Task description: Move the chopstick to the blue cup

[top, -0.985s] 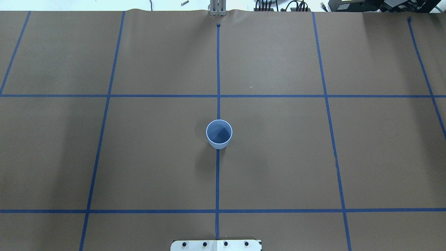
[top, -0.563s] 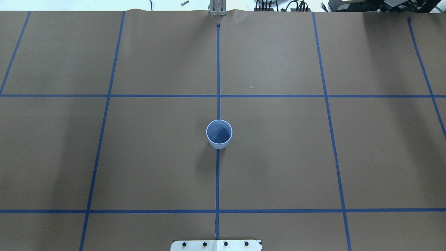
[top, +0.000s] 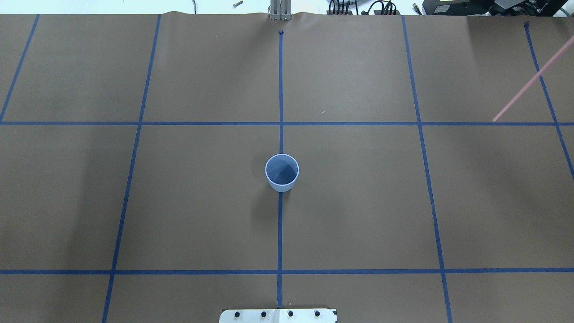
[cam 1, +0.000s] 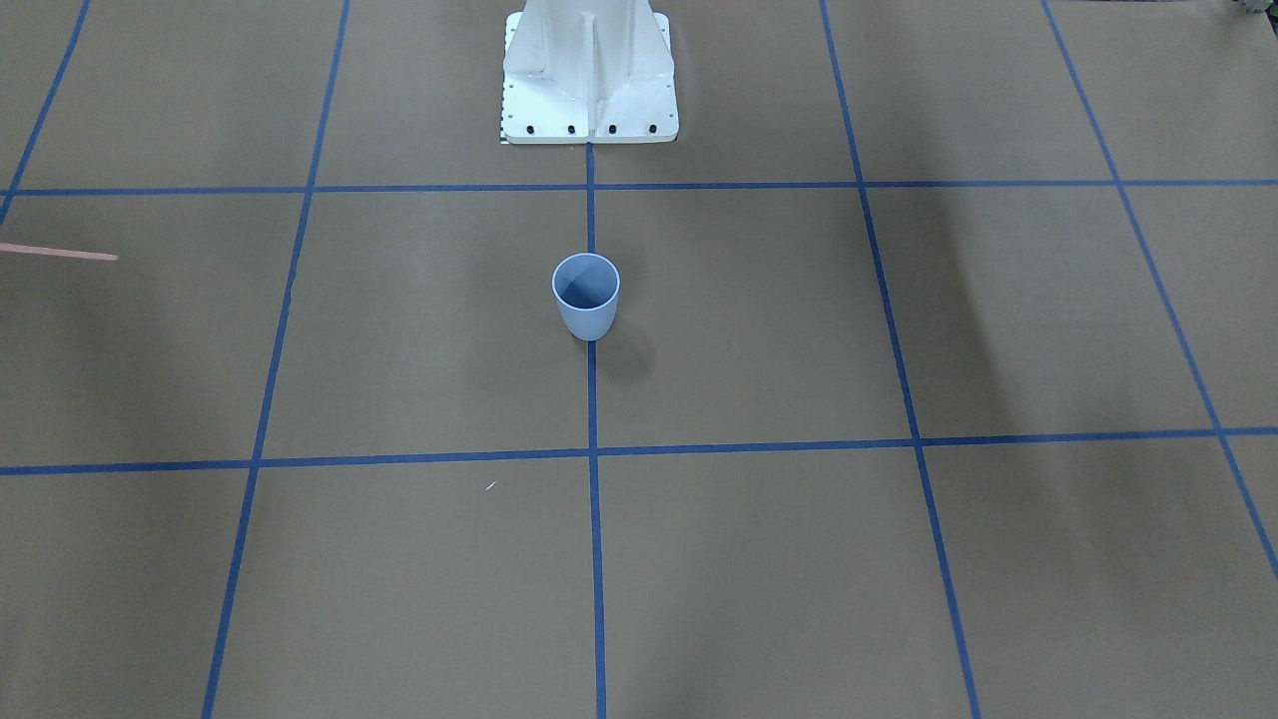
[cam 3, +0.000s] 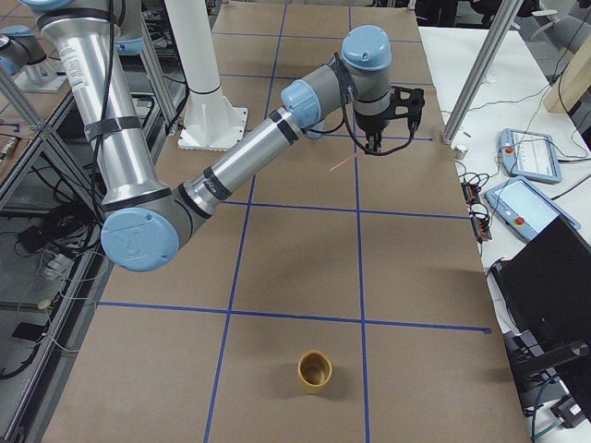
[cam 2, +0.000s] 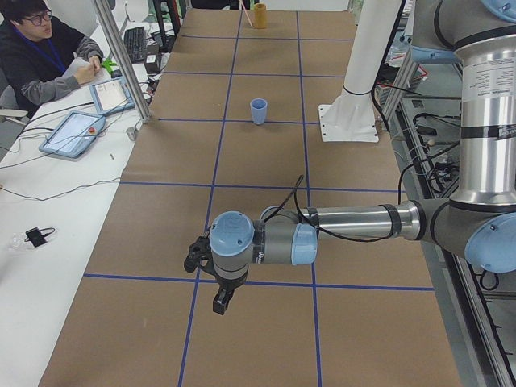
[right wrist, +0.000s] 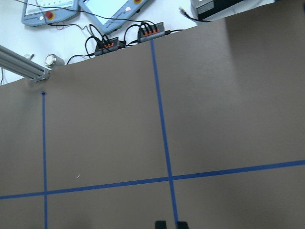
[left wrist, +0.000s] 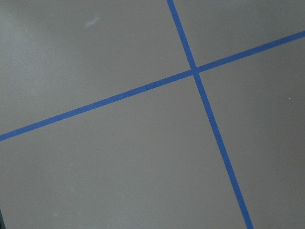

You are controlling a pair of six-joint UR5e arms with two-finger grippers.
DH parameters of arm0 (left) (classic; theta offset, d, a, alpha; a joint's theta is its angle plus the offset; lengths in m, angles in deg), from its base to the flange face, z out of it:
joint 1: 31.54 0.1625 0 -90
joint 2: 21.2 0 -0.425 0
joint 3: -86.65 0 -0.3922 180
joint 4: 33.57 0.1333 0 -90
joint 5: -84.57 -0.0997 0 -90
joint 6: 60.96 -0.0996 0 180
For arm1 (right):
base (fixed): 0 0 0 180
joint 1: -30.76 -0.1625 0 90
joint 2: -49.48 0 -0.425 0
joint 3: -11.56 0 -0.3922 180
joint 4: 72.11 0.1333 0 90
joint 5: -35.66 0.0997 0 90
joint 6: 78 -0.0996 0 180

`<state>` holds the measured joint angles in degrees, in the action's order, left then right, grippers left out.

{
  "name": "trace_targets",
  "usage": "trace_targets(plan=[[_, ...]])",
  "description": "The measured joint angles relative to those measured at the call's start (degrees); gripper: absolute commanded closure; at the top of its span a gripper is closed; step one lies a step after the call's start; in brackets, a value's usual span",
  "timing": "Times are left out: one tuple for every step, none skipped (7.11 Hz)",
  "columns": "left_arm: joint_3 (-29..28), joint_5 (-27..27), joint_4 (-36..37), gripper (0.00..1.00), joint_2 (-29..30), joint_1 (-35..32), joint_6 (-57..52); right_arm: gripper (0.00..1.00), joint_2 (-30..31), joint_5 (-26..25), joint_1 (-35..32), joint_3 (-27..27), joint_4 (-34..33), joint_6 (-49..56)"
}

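1. One table (top: 358,215), covered in brown paper and gridded with blue tape, carries the blue cup (top: 281,172), which stands upright and mouth-up on the centre tape line
2. The right arm (cam 3: 249,157) stretches out over the table well to the blue cup's right; the left arm (cam 2: 355,222) hangs low over the table well to the cup's left
3. A white pedestal (cam 1: 589,70) stands on the same centre line as the cup, on the robot's side of it
4. The right gripper (right wrist: 170,224) has its two black fingertips drawn almost together, pinched on the chopstick (top: 531,80)
5. The left gripper (cam 2: 220,305) points down at the paper; I cannot tell whether it is open or closed
6. A tan cup (cam 3: 314,371) stands far from the blue cup, near the table's right end
7. The chopstick, thin and pale pink, slants well apart from the blue cup, to its right and beyond it, free tip nearest the cup
8. A tiny white fleck (top: 323,111) lies beyond the cup, slightly to its right
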<state>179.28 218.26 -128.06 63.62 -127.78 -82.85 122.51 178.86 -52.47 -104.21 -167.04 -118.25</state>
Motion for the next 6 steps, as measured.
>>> trace_targets(plan=[[0.0,-0.01,0.0,0.01,-0.03,0.0,0.0,1.0,-1.2,-1.99,4.96,-0.79,4.35,-1.39],[0.0,-0.01,0.0,0.01,-0.04,0.0,0.0,1.0,-2.9,-4.39,10.08,-1.22,6.85,-1.84],[0.03,0.01,0.0,0.01,-0.03,0.01,0.02,1.0,-4.48,-8.14,15.41,-1.39,7.73,-1.97],[0.29,0.07,0.13,0.01,-0.01,0.05,0.19,1.0,-6.04,-13.58,21.53,-1.42,7.94,-2.03],[0.95,0.86,0.43,0.01,-0.23,0.06,0.81,1.0,-7.38,-18.72,26.99,-1.42,7.9,-2.08],[2.25,2.64,0.62,0.01,-0.82,0.05,3.94,1.0,-8.1,-21.71,30.57,-1.41,7.74,-2.12]])
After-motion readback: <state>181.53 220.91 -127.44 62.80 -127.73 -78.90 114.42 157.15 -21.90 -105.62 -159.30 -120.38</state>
